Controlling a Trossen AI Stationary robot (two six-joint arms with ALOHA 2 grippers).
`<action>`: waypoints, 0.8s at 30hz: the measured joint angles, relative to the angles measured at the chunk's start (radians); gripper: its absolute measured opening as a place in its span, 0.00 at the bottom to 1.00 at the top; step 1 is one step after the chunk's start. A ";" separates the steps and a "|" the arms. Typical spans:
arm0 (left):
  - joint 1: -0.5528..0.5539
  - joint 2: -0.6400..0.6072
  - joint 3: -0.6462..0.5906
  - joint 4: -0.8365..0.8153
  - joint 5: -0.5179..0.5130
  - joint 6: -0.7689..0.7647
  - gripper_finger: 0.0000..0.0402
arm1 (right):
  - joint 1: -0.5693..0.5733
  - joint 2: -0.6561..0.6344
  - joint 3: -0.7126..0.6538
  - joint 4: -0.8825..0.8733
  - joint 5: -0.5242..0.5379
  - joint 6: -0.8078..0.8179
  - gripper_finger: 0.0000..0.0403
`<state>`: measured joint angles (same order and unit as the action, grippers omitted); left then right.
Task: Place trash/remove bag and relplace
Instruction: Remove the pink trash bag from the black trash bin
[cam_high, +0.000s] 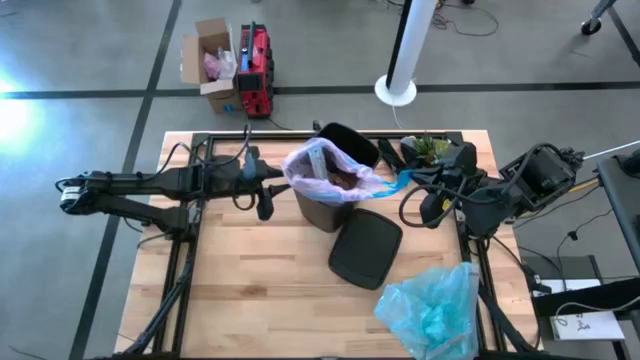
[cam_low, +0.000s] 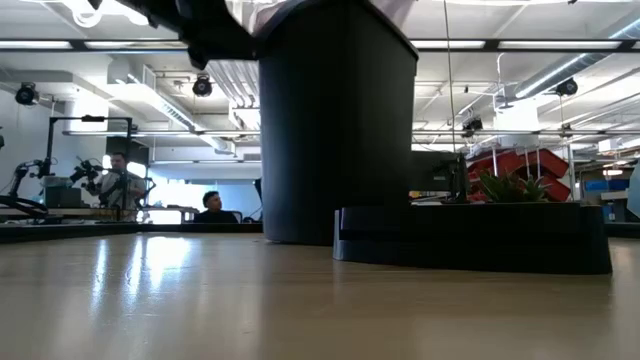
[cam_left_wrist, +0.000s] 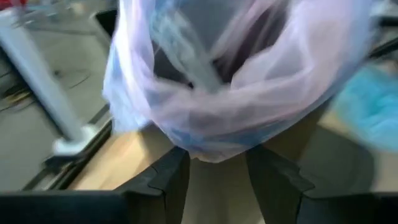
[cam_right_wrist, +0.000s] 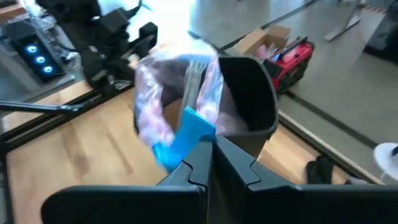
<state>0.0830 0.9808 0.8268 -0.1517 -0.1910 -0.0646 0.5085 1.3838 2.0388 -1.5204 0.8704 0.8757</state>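
- High view: black bin (cam_high: 335, 185) upright near table (cam_high: 250, 300) centre, pink-lavender bag (cam_high: 325, 170) pulled up out of its mouth, brown crumpled trash (cam_high: 342, 180) visible inside bag.
- Blue tie (cam_high: 400, 182) stretched from bag toward right gripper (cam_high: 428, 183), which sits just beside bin on right side.
- Left gripper (cam_high: 268, 190) just beside bag on left edge of bin.
- Black lid (cam_high: 365, 248) flat on table in front of bin; crinkly light blue replacement bag (cam_high: 435, 305) bunched near table's front right corner.
- Cardboard box (cam_high: 210, 62) and red case (cam_high: 255, 68) on floor beyond table; pink items visible in box.
- Low view: bin (cam_low: 335, 120) standing on table, lid (cam_low: 470, 238) lying beside it, green plant-like clump (cam_low: 510, 185) behind. 2 people far back in room.
- Left wrist view: left fingers (cam_left_wrist: 165, 180) parted, bag (cam_left_wrist: 236, 81) hanging just above gap; contact with film cannot be told.
- Right wrist view: right fingers (cam_right_wrist: 236, 165) pressed together, pinching blue tie (cam_right_wrist: 186, 137) of bag (cam_right_wrist: 158, 99); bin (cam_right_wrist: 249, 99) behind, bag drawn partly out of it.
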 joint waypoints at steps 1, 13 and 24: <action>-0.014 -0.001 0.001 0.006 0.000 -0.002 0.34 | -0.010 0.000 0.000 0.000 0.007 -0.005 0.01; -0.282 -0.001 -0.005 0.005 0.010 -0.031 0.26 | -0.172 0.013 0.000 0.001 0.020 -0.111 0.01; -0.368 -0.005 -0.003 -0.134 -0.296 -0.130 0.26 | -0.240 0.029 -0.001 0.011 -0.019 -0.155 0.01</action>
<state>-0.2847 0.9761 0.8234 -0.2859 -0.4873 -0.1946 0.2687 1.4127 2.0377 -1.5089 0.8518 0.7204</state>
